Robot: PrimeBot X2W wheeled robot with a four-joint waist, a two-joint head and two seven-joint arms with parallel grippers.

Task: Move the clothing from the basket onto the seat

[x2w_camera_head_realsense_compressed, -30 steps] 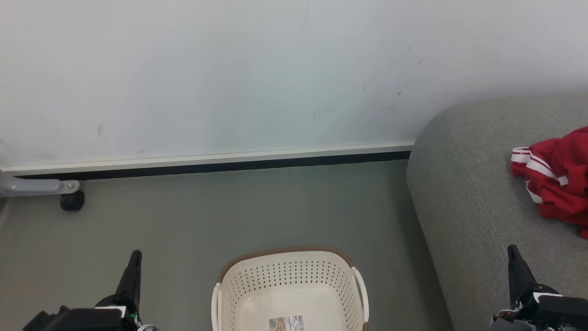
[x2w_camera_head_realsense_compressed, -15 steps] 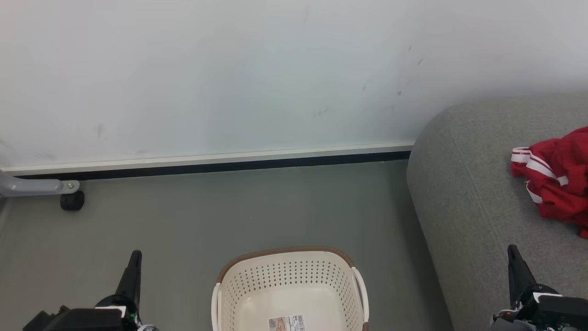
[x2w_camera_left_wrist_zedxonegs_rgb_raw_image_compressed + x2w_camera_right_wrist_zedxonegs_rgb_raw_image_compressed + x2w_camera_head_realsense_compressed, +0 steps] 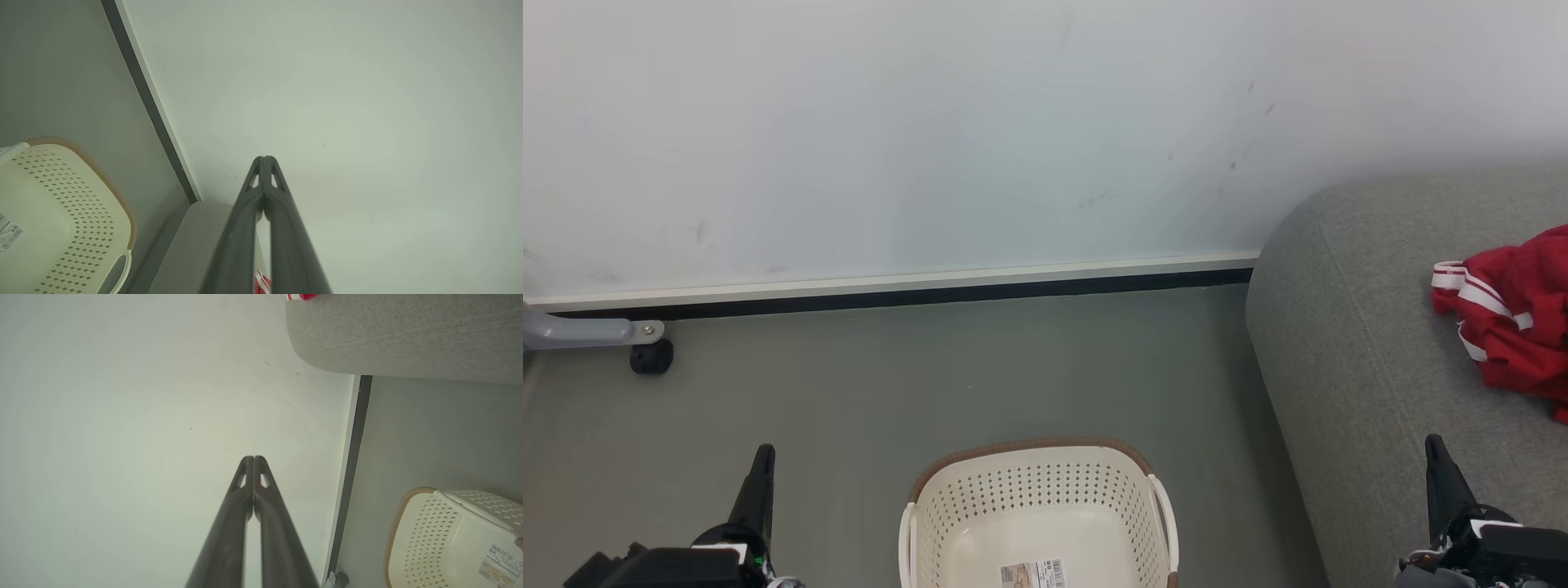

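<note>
Red clothing (image 3: 1515, 314) with white stripe trim lies bunched on the grey seat (image 3: 1356, 359) at the right of the head view; a sliver of the clothing (image 3: 302, 296) tops the right wrist view. The cream basket (image 3: 1037, 514) with a brown rim stands on the floor at bottom centre, holding nothing but the paper label (image 3: 1033, 573) on its bottom. My left gripper (image 3: 761, 457) is at the lower left, shut, its fingertips (image 3: 264, 160) pressed together. My right gripper (image 3: 1435, 447) is at the lower right beside the seat's front, shut with nothing held.
A white wall (image 3: 931, 131) with a dark baseboard (image 3: 898, 296) runs behind the grey-green floor (image 3: 931, 376). A grey metal leg with a black caster (image 3: 651, 357) stands at the far left by the wall.
</note>
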